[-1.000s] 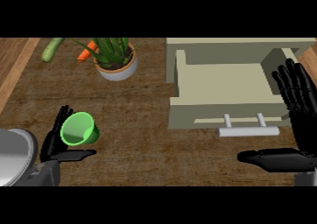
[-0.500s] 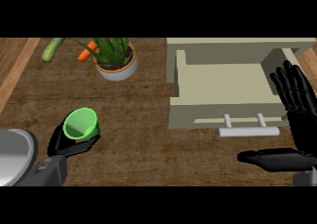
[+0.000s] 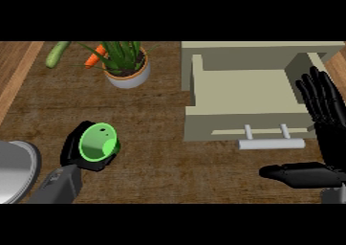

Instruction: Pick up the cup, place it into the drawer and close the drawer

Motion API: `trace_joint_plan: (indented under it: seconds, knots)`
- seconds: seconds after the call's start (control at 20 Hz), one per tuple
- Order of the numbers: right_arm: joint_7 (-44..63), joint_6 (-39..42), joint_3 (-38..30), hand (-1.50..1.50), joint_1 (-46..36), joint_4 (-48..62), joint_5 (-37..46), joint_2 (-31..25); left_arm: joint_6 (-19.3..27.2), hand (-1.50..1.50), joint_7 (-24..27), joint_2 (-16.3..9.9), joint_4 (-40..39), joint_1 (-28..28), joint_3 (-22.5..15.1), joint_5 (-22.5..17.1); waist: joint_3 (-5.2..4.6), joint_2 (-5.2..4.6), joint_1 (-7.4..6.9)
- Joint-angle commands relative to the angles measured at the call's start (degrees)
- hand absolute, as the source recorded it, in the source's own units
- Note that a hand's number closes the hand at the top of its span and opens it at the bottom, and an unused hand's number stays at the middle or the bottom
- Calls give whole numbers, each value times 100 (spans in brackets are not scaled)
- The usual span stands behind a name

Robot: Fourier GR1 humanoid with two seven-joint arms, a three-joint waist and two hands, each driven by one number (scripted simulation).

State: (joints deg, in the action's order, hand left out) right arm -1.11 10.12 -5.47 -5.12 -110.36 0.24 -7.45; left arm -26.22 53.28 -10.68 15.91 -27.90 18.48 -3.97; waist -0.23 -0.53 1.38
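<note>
Open drawer at upper right, handle toward the viewer; right hand resting beside it, fingers straight and spread; left hand at lower left, curled round the green cup, tilted, well apart from the drawer.

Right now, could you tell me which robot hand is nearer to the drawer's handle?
Right. The right robot hand is just beside the handle, to its right; the left robot hand, curled round the green cup, is far left.

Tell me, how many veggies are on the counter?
2: a green cucumber at the top left corner, and an orange carrot just right of it, partly hidden by the potted plant's leaves.
</note>
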Motion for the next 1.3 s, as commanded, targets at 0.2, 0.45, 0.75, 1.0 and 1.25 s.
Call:
trace_joint_plan:
  seconds: [0.2, 0.45, 0.75, 1.0, 1.25]
  knots:
    - [-78, 61, -243, -150, -132, 263, -88, -152, 208, 150, 973, -81, 114, 6, 525, -448, 3, -10, -17]
    - [-167, 110, -99, -150, 172, 66, -21, -83, 135, 150, 964, -25, 473, -216, 466, -490, 12, 27, -24]
    - [-197, 66, -104, -150, 241, 191, 24, -29, 26, 150, 871, 175, 1210, -131, 98, -387, 23, 63, -117]
    - [8, -59, -201, -150, 102, -1, 11, -47, 515, 150, -423, 218, 2166, -824, -106, -533, 31, 103, -180]
    - [54, 110, -425, -150, 476, -267, -255, -153, 1229, 150, -1210, 808, 3596, -551, -665, -393, 31, 115, -190]
